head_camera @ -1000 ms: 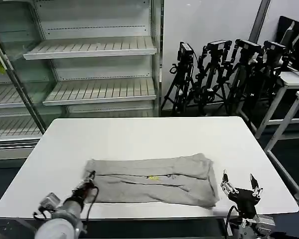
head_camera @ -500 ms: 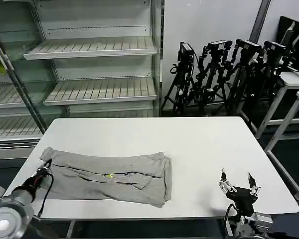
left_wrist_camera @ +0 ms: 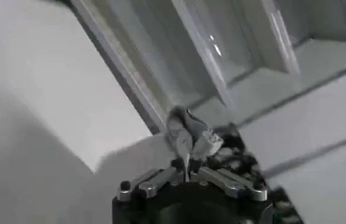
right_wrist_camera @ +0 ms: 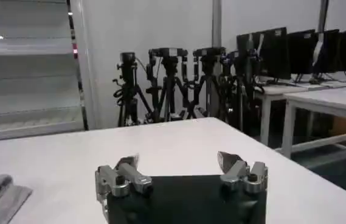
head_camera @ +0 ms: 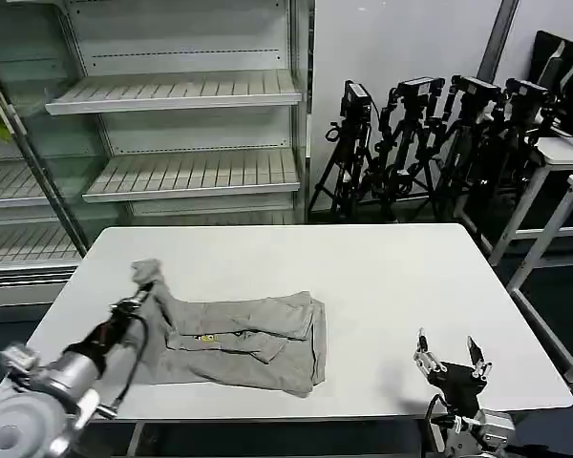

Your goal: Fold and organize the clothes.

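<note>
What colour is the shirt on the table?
Light grey, with a small yellowish chest print; the shirt shows best in the head view.

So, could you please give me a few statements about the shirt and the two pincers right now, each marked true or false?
1. The left pincer is shut on the grey shirt, lifting one end off the table. True.
2. The right pincer grips the shirt's other end. False: it is open, apart from the shirt, near the table's front edge.
3. The shirt hangs on a shelf. False: it lies on the table.
4. Tripods stand behind the table. True.
</note>
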`<action>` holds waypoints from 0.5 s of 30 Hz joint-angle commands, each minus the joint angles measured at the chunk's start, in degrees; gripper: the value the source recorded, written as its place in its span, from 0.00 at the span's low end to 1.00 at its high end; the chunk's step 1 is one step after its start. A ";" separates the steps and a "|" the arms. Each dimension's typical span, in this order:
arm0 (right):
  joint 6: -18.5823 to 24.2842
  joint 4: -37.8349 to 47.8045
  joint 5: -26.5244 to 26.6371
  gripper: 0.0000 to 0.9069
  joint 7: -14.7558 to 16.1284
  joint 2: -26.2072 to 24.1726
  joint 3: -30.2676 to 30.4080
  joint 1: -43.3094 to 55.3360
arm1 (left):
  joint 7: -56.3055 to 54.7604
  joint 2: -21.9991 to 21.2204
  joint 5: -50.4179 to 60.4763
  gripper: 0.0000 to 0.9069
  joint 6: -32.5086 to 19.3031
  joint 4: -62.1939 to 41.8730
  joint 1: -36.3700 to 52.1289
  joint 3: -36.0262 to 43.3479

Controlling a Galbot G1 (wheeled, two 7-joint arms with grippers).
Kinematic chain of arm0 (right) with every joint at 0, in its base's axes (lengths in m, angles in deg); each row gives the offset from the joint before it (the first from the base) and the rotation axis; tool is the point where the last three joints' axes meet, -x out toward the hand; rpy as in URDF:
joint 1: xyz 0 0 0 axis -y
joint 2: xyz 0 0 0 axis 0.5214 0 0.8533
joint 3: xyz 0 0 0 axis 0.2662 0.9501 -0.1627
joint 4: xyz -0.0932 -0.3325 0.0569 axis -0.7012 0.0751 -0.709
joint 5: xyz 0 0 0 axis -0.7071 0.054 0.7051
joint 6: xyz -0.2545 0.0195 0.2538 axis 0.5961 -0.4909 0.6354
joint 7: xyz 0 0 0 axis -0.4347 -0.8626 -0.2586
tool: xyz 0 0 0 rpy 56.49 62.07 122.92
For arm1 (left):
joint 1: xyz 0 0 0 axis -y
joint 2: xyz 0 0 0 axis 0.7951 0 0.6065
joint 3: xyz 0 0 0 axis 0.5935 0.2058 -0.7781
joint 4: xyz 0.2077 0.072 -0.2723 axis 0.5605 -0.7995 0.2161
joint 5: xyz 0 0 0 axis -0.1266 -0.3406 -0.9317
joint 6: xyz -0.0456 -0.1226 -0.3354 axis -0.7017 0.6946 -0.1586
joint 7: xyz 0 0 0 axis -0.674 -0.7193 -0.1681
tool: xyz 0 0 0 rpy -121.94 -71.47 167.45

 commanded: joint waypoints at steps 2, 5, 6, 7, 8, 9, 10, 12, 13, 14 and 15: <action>0.00 0.37 -0.09 1.00 0.03 0.15 0.32 0.03 | -1.39 -8.78 7.00 0.06 -1.26 3.37 4.46 21.98; 0.03 0.84 -0.14 1.00 -0.06 0.23 0.46 0.21 | -1.34 -9.36 9.97 0.06 -1.44 1.38 5.27 25.38; 0.04 0.99 -0.13 1.00 -0.09 0.32 0.54 0.29 | -1.38 -9.52 10.90 0.06 -1.52 0.03 5.41 26.44; 0.03 1.07 -0.14 1.00 -0.11 0.44 0.67 0.37 | -1.43 -9.67 11.45 0.06 -1.72 -0.72 5.51 27.14; 0.05 1.12 -0.17 1.00 -0.11 0.52 0.80 0.43 | -1.37 -9.95 12.37 0.06 -1.74 -2.32 5.61 27.91; 0.03 1.16 -0.21 1.00 -0.08 0.64 0.93 0.48 | -1.36 -10.05 12.49 0.06 -1.74 -3.14 5.69 28.24; 0.05 1.21 -0.27 1.00 -0.07 0.69 1.12 0.53 | -1.35 -10.25 12.79 0.06 -1.74 -3.96 5.77 28.58; 0.04 1.32 -0.37 1.00 -0.06 0.74 1.37 0.60 | -1.25 -10.56 13.48 0.06 -1.76 -6.03 6.07 29.05; 0.04 1.33 -0.42 1.00 -0.07 0.73 1.42 0.65 | -1.17 -10.69 14.06 0.06 -1.77 -7.21 6.21 29.42; 0.03 1.39 -0.42 1.00 -0.08 0.74 1.44 0.69 | -1.24 -10.83 15.35 0.06 -1.74 -8.71 6.71 29.92; 0.03 1.42 -0.42 1.00 -0.10 0.74 1.45 0.70 | -1.44 -10.86 16.30 0.06 -1.53 -9.25 6.93 29.99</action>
